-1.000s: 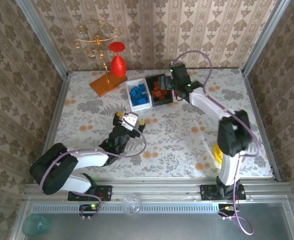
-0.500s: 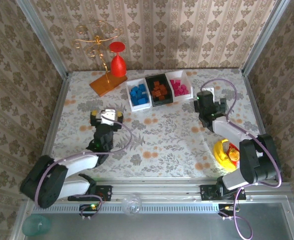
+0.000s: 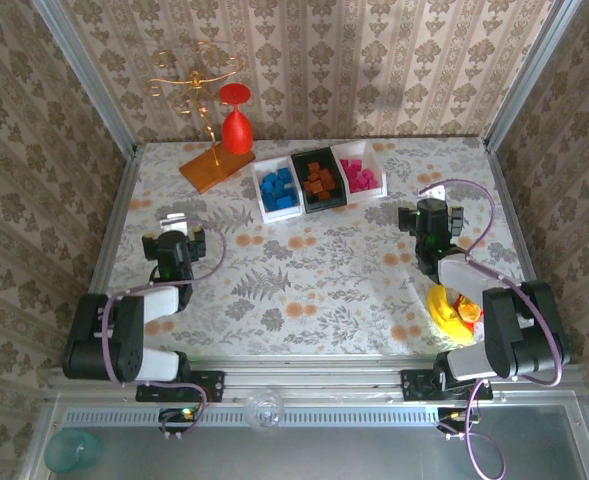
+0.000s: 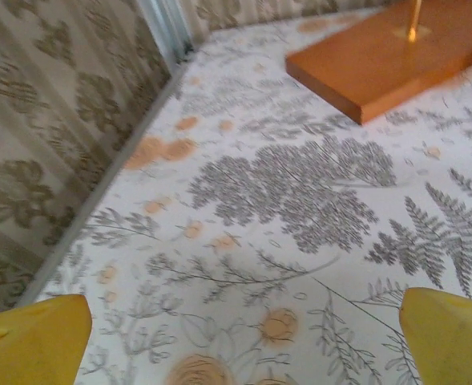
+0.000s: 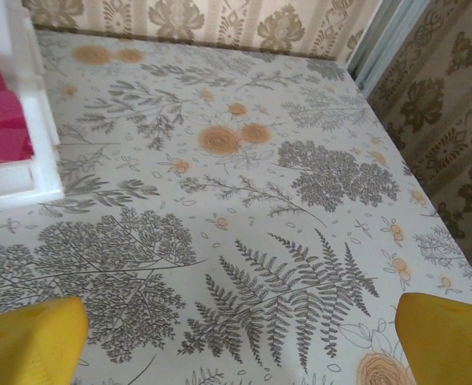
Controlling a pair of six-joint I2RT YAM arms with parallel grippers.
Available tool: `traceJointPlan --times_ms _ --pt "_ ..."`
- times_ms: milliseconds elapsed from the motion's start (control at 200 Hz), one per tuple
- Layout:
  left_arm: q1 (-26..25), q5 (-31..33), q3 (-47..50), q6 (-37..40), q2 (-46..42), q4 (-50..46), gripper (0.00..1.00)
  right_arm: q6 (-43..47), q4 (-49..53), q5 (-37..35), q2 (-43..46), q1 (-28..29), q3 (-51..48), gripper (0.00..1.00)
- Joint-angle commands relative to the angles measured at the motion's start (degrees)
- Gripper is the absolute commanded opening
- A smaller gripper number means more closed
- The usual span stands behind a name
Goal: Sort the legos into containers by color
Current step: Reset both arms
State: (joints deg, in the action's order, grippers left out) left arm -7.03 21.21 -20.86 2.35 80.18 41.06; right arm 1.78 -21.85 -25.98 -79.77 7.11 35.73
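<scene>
Where the top camera looks down, the table (image 3: 324, 270) wears a matte cloth printed with grey ferns and orange blooms, boxed in by damask-papered walls (image 3: 374, 60) and metal corner posts. At twelve o'clock three boxy plastic bins stand side by side in a row. A white bin (image 3: 280, 213) holds blue legos (image 3: 277, 188), a black bin (image 3: 304, 160) holds brown legos (image 3: 320, 183), and a second white bin (image 3: 374, 163) holds pink legos (image 3: 357, 177) — small, blocky bricks. At eleven lies a flat orange board (image 3: 214, 165) with a thin gold wire stand (image 3: 194, 85) and a red goblet shape (image 3: 236, 120). The left gripper (image 3: 174, 222) sits at nine o'clock and the right gripper (image 3: 434, 200) at three, both well apart from the bins. A yellow-and-red packet (image 3: 444, 308) lies near four.

From the left wrist, two smooth yellow fingers (image 4: 31, 341) fill the bottom corners, spread wide with nothing but cloth between them. The board's slab edge is at one o'clock and papered wall at nine.

From the right wrist, yellow fingertips (image 5: 27, 341) likewise stand wide and hold nothing. At nine to ten o'clock is a white bin's corner with pink legos inside — papered wall at twelve, a metal post at one.
</scene>
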Motion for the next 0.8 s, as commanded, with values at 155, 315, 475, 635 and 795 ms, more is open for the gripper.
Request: traceJointPlan --times_ms 155,315,475,635,795 --pt "6.0 -13.5 -1.4 -1.0 7.8 11.1 1.0 0.0 -5.9 3.1 1.8 -0.1 -5.3 1.0" --pt "5.6 -14.9 -0.5 0.2 9.2 14.1 1.0 -2.1 -12.2 8.6 0.5 -2.1 -8.4 1.0" --pt "4.1 -10.0 -0.3 0.6 9.4 14.9 1.0 -2.1 -26.1 15.2 0.5 -2.8 -15.3 1.0" --pt "3.0 -7.7 0.0 1.1 9.6 15.8 1.0 -2.8 -28.2 16.6 -7.7 -3.8 -12.9 1.0" --pt "2.9 -7.5 0.0 1.2 9.6 15.8 1.0 -4.4 -26.7 19.1 -7.5 -5.9 -12.4 1.0"
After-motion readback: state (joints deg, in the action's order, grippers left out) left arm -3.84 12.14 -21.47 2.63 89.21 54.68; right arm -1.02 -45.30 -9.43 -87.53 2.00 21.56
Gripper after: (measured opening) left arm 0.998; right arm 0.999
